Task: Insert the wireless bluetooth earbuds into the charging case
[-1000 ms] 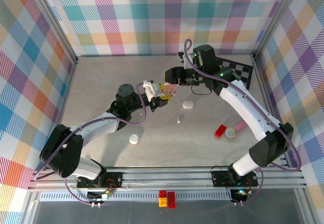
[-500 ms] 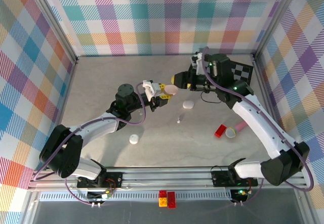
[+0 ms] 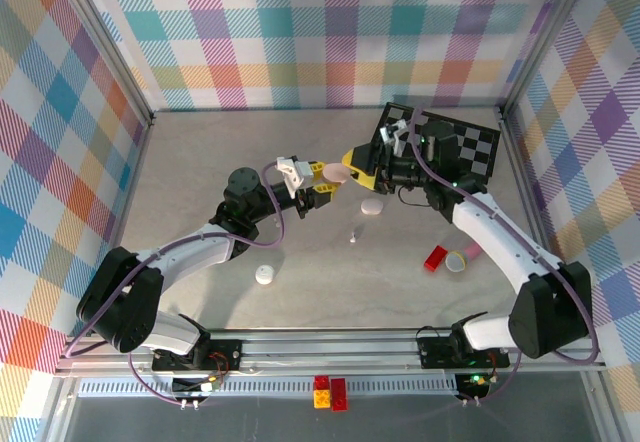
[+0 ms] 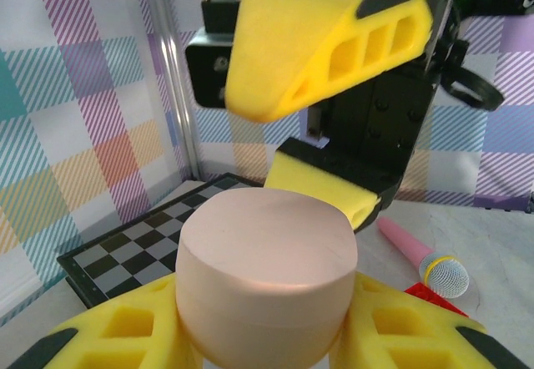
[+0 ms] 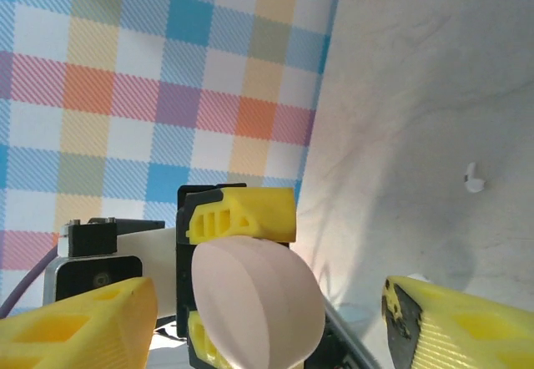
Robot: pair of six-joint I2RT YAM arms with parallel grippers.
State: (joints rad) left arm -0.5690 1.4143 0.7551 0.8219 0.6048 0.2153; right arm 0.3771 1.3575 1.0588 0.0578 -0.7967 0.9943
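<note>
My left end effector (image 3: 322,182) is closed on the pale pink charging case (image 3: 338,174). Its two yellow fingers (image 4: 108,336) press the case's sides, and the rounded top stands clear above them, held up off the worktop (image 3: 200,182). My right end effector (image 3: 358,167) faces it from the opposite side with its jaws spread wide and nothing in them. One jaw is above the case and one beside it, and I cannot tell whether either touches it. A small white earbud (image 3: 353,235) lies on the worktop, apart from both end effectors and towards my bases. A white case (image 3: 371,207) sits between that earbud and my right end effector. A red block (image 3: 435,258) rests further off on my right.
</note>
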